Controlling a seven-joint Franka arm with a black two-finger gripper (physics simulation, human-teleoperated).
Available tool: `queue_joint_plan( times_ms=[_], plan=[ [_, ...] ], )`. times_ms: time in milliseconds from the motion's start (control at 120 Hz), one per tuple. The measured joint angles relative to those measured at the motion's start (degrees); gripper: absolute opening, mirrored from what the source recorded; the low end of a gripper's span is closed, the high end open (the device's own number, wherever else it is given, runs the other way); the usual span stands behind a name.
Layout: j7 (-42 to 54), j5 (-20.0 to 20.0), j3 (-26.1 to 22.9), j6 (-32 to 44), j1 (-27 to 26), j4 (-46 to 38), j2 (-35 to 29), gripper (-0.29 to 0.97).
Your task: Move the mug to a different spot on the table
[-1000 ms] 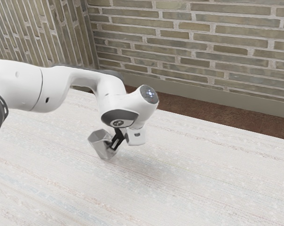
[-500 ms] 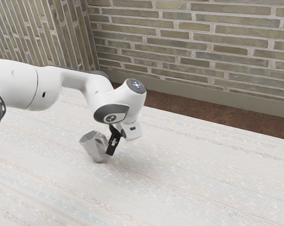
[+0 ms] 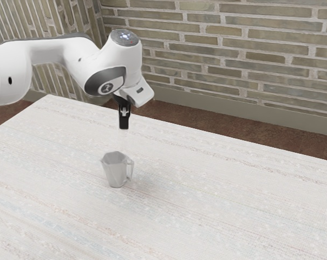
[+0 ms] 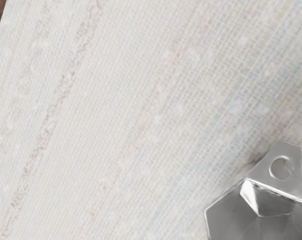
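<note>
A pale, woven-looking table with faint coloured streaks fills the foreground, its far edge running diagonally. Beyond it, a strip of reddish-brown floor (image 3: 250,129) meets a grey skirting band (image 3: 244,107) at the foot of a grey-green brick wall (image 3: 234,49).

glossy faceted metal mug (image 3: 117,168) on a matt, woven-looking pale table (image 3: 234,206); rough brick wall (image 3: 234,49) behind.

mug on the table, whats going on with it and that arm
A Franka arm's gripper hangs in the air above the grey mug, holding nothing. The mug stands upright on the table, free of the arm, its handle toward the exterior view's right.
</note>
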Motion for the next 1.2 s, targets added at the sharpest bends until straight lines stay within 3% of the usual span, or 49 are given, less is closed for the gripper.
queue_joint_plan(
  times_ms=[367,1200],
  plan=[
    [-5.3,-9.3,0.0,-0.7,3.4,9.9,0.1,0.68],
    [-14.3,-10.7,0.1,-1.2,4.6,9.4,0.0,0.68]
  ],
)
